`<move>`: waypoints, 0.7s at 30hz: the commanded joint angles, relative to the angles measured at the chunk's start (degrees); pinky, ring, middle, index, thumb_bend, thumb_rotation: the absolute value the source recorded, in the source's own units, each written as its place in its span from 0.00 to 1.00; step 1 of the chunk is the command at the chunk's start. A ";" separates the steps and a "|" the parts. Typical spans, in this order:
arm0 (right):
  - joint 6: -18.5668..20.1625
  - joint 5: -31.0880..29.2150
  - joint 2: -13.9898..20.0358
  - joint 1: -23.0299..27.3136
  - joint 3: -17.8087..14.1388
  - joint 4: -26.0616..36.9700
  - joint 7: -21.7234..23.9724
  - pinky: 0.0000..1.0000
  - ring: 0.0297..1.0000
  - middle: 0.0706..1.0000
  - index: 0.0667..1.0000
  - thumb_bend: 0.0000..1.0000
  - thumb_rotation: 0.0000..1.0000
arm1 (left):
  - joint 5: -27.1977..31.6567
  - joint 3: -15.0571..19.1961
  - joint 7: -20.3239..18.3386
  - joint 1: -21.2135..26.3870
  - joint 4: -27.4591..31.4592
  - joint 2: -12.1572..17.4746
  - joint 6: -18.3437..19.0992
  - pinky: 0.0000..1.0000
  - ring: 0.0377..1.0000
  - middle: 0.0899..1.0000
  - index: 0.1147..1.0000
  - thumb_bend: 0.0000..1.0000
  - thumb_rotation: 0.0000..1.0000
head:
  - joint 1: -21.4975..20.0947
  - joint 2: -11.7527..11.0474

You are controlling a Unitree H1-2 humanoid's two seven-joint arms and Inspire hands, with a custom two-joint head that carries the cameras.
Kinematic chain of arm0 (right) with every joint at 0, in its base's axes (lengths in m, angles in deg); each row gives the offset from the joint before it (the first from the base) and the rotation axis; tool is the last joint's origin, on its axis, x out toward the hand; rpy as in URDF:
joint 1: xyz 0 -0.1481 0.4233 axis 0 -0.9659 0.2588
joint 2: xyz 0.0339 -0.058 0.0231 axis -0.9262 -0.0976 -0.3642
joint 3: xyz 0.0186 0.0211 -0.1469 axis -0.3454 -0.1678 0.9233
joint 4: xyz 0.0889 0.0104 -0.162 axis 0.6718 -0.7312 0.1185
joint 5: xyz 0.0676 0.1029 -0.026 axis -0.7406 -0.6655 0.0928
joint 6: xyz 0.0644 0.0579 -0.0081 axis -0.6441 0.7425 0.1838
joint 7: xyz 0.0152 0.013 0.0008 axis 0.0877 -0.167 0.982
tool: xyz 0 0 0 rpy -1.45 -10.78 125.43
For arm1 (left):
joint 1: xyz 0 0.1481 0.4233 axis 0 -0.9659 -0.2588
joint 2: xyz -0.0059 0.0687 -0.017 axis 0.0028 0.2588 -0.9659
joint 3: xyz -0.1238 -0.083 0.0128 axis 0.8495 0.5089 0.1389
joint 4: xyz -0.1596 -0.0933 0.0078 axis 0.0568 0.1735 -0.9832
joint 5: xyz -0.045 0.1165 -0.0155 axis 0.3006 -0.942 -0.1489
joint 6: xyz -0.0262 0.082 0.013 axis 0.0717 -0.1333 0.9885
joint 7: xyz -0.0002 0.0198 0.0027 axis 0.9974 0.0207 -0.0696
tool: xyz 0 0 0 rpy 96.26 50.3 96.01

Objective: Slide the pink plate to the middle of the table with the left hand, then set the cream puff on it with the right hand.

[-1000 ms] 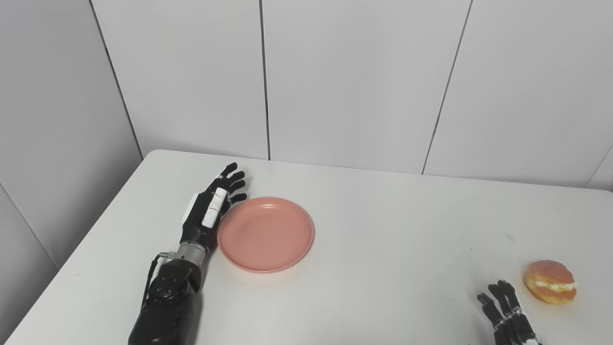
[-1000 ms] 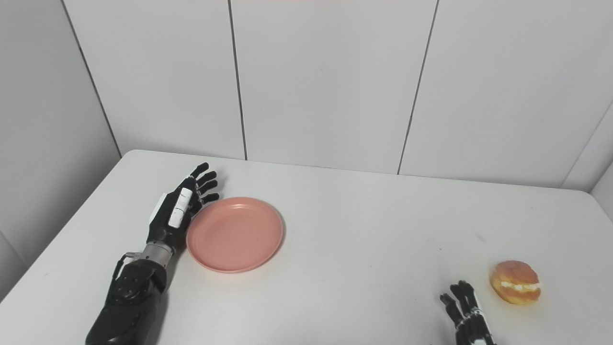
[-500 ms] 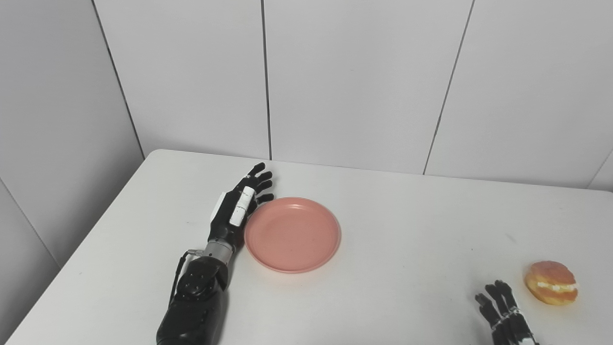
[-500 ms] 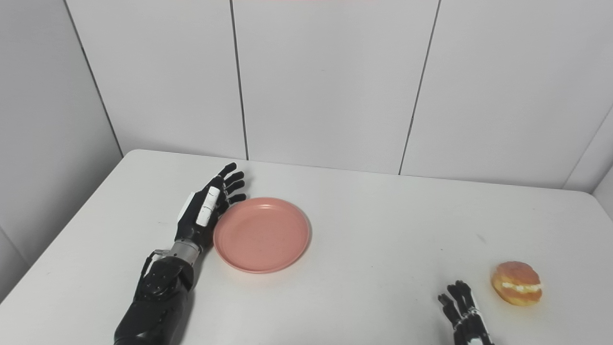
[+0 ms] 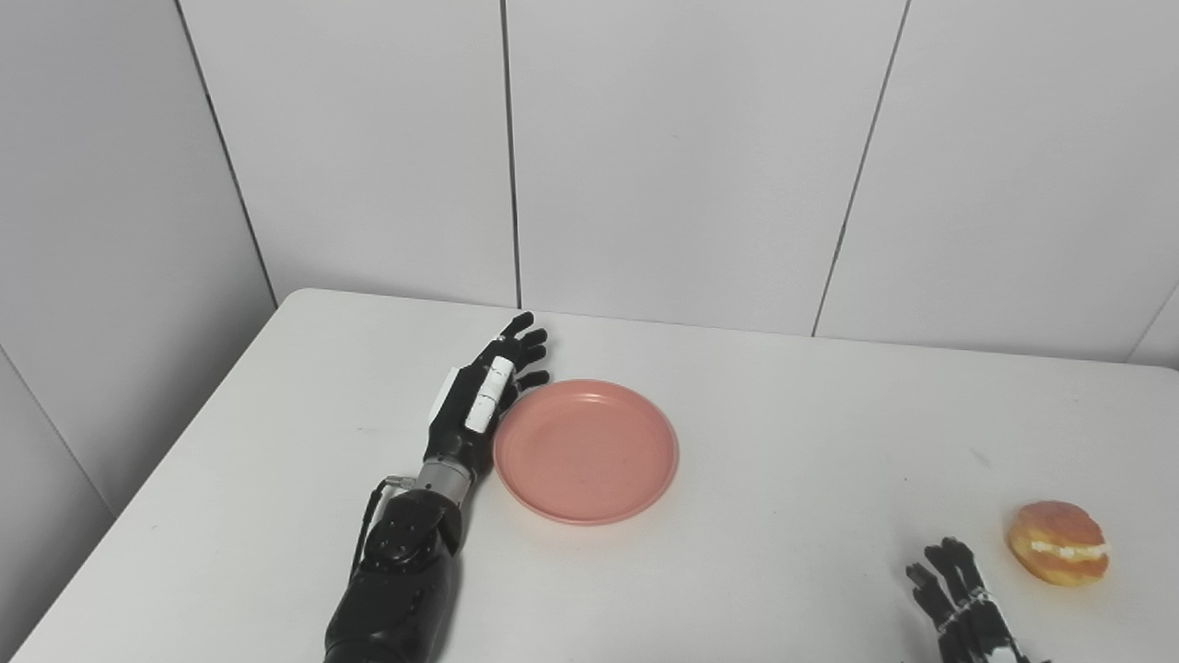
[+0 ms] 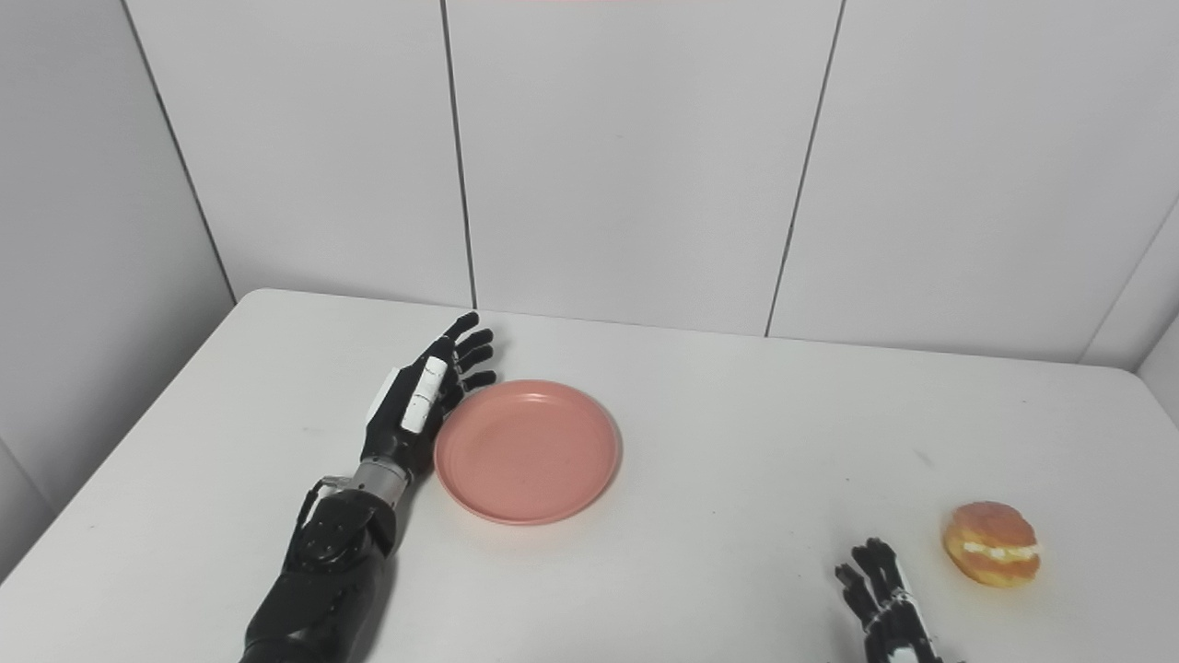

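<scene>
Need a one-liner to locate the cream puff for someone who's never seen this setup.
Start at the white table against the panelled wall and go to its near right area. The cream puff sits there alone, just right of the right hand, far from the pink plate. It is the only round golden-brown thing, with a pale cream band along its side.
</scene>
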 commanded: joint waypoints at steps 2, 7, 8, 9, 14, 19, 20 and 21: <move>5.67 1.12 -0.79 -2.37 1.58 -2.09 0.29 0.95 0.91 0.94 0.95 0.80 1.00 | 0.89 -0.75 -1.03 -5.28 -4.58 -4.02 -1.41 0.82 0.88 0.85 0.85 0.86 0.82 | -0.24 0.10; 5.76 1.32 -0.89 -2.29 1.79 -2.08 0.19 0.95 0.90 0.94 0.95 0.80 1.00 | 0.52 -1.09 -0.93 -5.43 -5.18 -5.03 -2.08 0.83 0.88 0.85 0.84 0.83 0.81 | -0.63 0.04; 5.74 1.32 -0.92 -2.26 1.86 -2.14 0.16 0.95 0.90 0.94 0.95 0.81 1.00 | 0.47 -1.15 -0.90 -5.40 -5.34 -5.25 -2.20 0.82 0.88 0.84 0.84 0.84 0.81 | -0.69 0.02; 5.73 1.38 -0.96 -2.22 1.97 -2.20 0.09 0.95 0.90 0.94 0.95 0.81 1.00 | 0.43 -1.18 -0.89 -5.36 -5.48 -5.45 -2.28 0.82 0.88 0.84 0.83 0.85 0.81 | -0.90 0.02; 5.42 2.12 -1.20 -2.04 2.45 -2.42 -0.37 0.94 0.90 0.94 0.95 0.81 1.00 | 0.51 -1.38 -1.03 -5.14 -6.04 -6.23 -2.54 0.81 0.87 0.83 0.83 0.88 0.81 | -2.60 0.19; 5.99 3.72 -2.15 -2.23 3.36 -1.47 -1.19 0.90 0.88 0.93 0.94 0.83 0.97 | 0.44 -1.84 -1.43 -5.31 -5.46 -6.44 -1.83 0.83 0.88 0.84 0.83 0.89 0.83 | -6.57 0.41; 5.92 3.93 -2.33 -2.28 3.54 -1.42 -1.32 0.90 0.88 0.93 0.94 0.83 0.97 | 0.42 -1.92 -1.50 -5.38 -5.31 -6.36 -1.72 0.83 0.88 0.84 0.83 0.89 0.83 | -7.23 0.44; 5.88 4.07 -2.45 -2.31 3.65 -1.38 -1.42 0.89 0.88 0.93 0.94 0.82 0.97 | 0.43 -1.99 -1.55 -5.42 -5.21 -6.29 -1.67 0.83 0.88 0.84 0.83 0.89 0.83 | -7.23 0.44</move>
